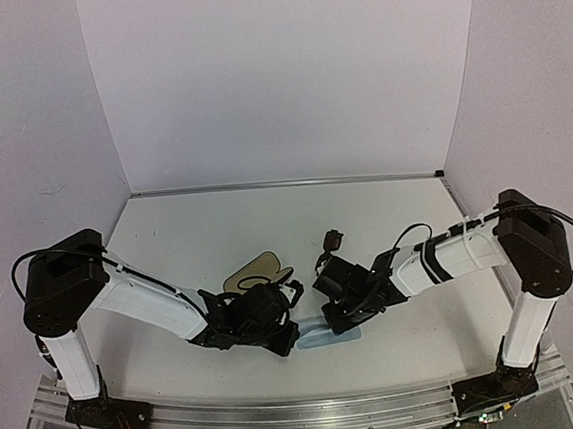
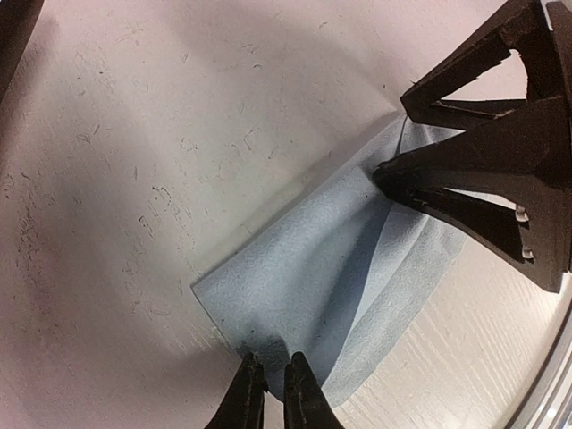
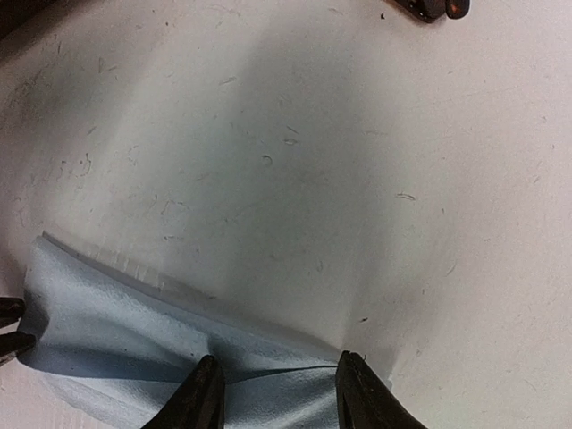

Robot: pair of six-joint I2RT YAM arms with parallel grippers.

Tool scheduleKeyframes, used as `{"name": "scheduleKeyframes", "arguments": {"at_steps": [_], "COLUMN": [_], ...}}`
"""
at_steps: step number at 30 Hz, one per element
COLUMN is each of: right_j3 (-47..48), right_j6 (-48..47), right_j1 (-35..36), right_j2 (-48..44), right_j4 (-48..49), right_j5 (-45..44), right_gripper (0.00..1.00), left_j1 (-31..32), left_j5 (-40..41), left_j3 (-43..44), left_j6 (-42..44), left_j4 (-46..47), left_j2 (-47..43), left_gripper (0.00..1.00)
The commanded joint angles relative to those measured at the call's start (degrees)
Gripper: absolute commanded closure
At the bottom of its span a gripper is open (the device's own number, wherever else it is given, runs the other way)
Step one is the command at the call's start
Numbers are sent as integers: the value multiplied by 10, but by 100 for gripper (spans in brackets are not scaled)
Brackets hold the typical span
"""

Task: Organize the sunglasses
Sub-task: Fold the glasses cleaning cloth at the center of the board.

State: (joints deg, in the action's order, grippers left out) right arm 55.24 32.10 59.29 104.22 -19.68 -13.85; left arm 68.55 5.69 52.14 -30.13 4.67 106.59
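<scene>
Pinching cloth (image 2: pixel 313 277) edge (left claw (image 2: pixel 273 360))

Top external: high, from near edge of worktop (image 1: pixel 217 221), looks down and forward to back wall (image 1: pixel 284 74); far, whole scene.
Left wrist: close over worktop, looks down past left pincer (image 2: pixel 273 389) at bottom edge.
Right wrist: equally close, looks past right pincer (image 3: pixel 277 389).
All three share blue cloth (image 1: pixel 329 337); each wrist view catches opposite pincer.

Sunglasses (image 1: pixel 332 239) lie behind cloth (image 1: pixel 317 338), right of case (image 1: pixel 251 273).
</scene>
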Motion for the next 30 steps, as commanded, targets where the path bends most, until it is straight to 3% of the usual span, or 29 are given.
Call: {"name": "scheduleKeyframes", "arguments": {"at_steps": [1,30], "right_j3": [-13,-72], "right_j6": [10,61], "right_j1": [2,52], "right_j2": [-36,-129], "right_j4": [-7,-14], "right_j5": [-15,-24], "right_gripper": [56,56], "left_j1": [-3,-3], "left_j5": [-9,-10], "left_j3": [7,18], "left_j6": [-8,-5], "left_j4": [6,-7], "left_j2": [4,10], "left_gripper": [91,91]}}
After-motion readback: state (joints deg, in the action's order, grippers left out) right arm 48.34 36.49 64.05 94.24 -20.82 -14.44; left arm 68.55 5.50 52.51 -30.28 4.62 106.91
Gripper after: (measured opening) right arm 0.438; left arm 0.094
